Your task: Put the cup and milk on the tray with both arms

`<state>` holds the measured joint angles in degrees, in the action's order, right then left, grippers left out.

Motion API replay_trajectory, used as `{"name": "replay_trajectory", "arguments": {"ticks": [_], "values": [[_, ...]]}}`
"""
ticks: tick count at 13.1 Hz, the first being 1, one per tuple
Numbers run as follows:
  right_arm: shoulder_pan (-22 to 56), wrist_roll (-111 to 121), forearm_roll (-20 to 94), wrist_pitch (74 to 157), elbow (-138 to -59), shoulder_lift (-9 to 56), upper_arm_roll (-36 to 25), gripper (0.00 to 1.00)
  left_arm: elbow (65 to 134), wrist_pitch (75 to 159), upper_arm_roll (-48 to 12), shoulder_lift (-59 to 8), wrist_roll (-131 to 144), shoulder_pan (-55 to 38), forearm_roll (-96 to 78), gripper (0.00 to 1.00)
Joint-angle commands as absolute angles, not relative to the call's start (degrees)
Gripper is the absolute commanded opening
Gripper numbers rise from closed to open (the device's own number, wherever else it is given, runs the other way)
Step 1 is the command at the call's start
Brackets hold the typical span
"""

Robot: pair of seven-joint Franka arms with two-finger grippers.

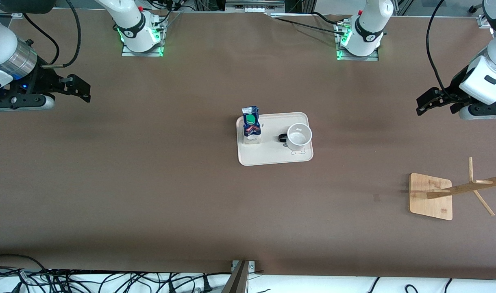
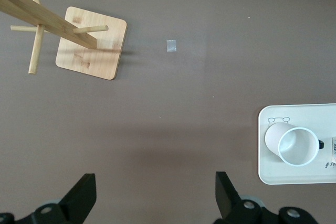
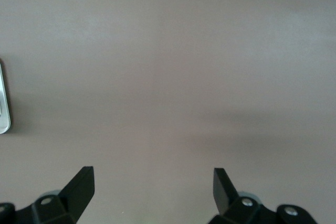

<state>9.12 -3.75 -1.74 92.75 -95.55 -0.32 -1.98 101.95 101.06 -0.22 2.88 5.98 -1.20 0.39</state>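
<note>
Front view: you see the milk [image 1: 251, 127] and the cup [image 1: 299, 136] standing on the tray [image 1: 272, 156].
Cup face: hidden from you.
Left gripper [image 1: 429, 102]: wide open, empty, over bare table.
Right gripper [image 1: 78, 88]: wide open, empty, over bare table.

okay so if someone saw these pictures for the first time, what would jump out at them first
The cream tray in the middle of the table, with the blue milk carton and the white cup standing upright on it, side by side. The left tool and right tool wait open and empty over the table's two ends. A wooden rack stands toward the left arm's end.
</note>
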Motion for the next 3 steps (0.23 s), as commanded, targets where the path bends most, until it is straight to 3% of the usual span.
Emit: {"name": "replay_trajectory", "arguments": {"ticks": [1,3], "values": [[8.6,-4.0,-2.1,91.8,-94.7,-0.2,-1.2,1.0,103.0,101.8,1.6,4.0,4.5,-2.9,-0.6,1.0],[8.6,-4.0,-2.1,91.8,-94.7,-0.2,-1.2,1.0,103.0,101.6,1.6,4.0,4.5,-2.9,-0.6,1.0]]}}
